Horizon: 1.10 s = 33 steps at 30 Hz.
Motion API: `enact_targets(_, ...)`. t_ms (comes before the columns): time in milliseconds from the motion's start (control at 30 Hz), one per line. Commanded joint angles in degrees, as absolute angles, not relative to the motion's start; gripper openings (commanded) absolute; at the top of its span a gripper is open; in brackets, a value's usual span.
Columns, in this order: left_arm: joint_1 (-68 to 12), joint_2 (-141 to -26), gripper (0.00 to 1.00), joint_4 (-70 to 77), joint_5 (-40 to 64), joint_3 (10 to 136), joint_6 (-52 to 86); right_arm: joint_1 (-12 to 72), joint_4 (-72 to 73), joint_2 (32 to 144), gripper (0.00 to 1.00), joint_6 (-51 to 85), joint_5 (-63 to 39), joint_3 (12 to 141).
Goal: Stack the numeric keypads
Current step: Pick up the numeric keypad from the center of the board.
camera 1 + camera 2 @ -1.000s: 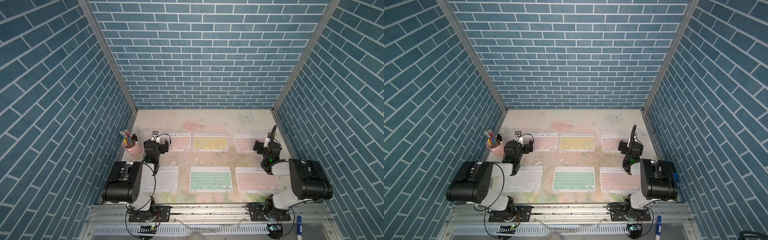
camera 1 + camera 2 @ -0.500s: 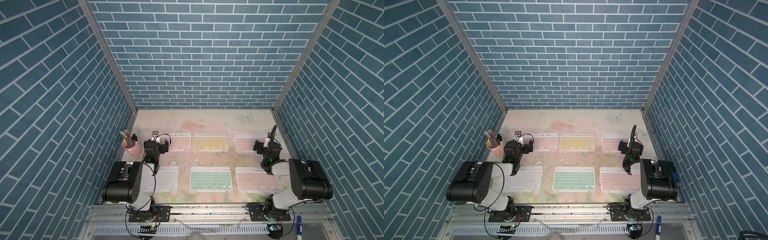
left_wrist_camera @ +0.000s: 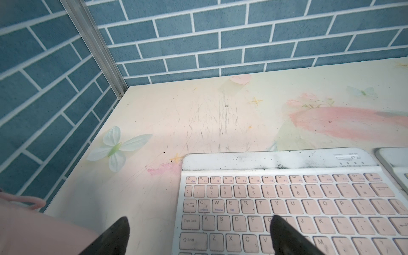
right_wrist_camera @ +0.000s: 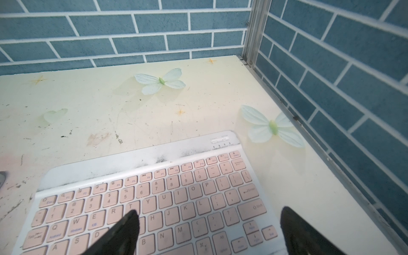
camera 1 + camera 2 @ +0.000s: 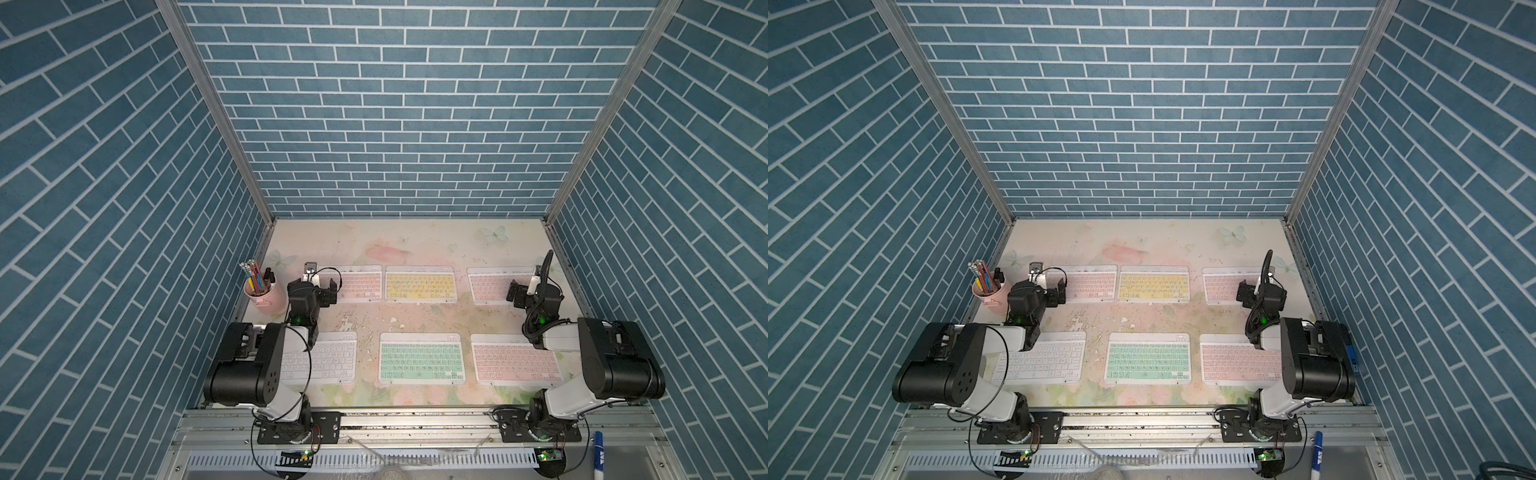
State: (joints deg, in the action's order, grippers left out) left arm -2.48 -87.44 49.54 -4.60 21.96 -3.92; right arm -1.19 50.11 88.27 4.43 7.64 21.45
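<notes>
Several keyboards with white frames lie flat in two rows of three. The back row is pink (image 5: 359,284), yellow (image 5: 420,284) and pink (image 5: 490,286). The front row is white (image 5: 328,361), mint green (image 5: 421,358) and pink (image 5: 515,359). My left gripper (image 3: 198,218) is open above the left end of the back left pink keyboard (image 3: 287,198); one finger hangs over bare table, the other over the keys. My right gripper (image 4: 209,210) is open above the right end of the back right pink keyboard (image 4: 176,194), straddling its edge. Neither holds anything.
A pink cup (image 5: 266,297) of pencils stands by the left wall, close to my left gripper (image 5: 328,291). Blue brick walls close in three sides; the right wall is near my right gripper (image 5: 515,293). A blue marker (image 5: 599,457) lies off the table at the front right.
</notes>
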Motion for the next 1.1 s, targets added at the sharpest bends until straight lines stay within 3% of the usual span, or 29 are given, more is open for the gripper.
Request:
enact_targets(0,-2.11,-87.48,1.00,48.78,-3.95,22.50,-4.31,-1.41,50.10,88.24,0.99,3.52,7.21,22.20)
enact_targets(167,-2.11,-87.47,1.00,48.81,-3.92,22.50,-4.31,-1.41,50.09,88.32,0.99,3.52,7.16,22.15)
enact_targets(267,-2.24,-87.20,0.86,49.20,-5.36,22.34,-4.20,-1.41,50.08,88.28,0.99,3.52,7.18,22.10)
enact_targets(333,-2.55,-82.37,0.85,46.98,-9.25,21.63,-3.15,-1.24,48.56,86.58,0.99,4.31,10.23,22.50)
enact_targets(467,-2.74,-66.09,0.83,26.78,-13.99,26.78,4.10,-1.15,26.34,74.04,0.97,7.18,13.48,29.69)
enact_targets(567,-3.78,-62.87,0.81,12.19,-11.37,34.28,10.49,0.03,11.65,69.13,0.95,9.50,11.65,36.21)
enact_targets(800,-11.24,-65.61,0.78,-17.97,2.83,50.17,21.62,12.49,-15.42,65.24,0.91,15.46,8.50,45.85)
enact_targets(1067,-26.67,-61.30,0.77,-33.88,10.42,48.28,27.31,27.86,-31.23,60.72,0.88,25.61,2.34,43.80)
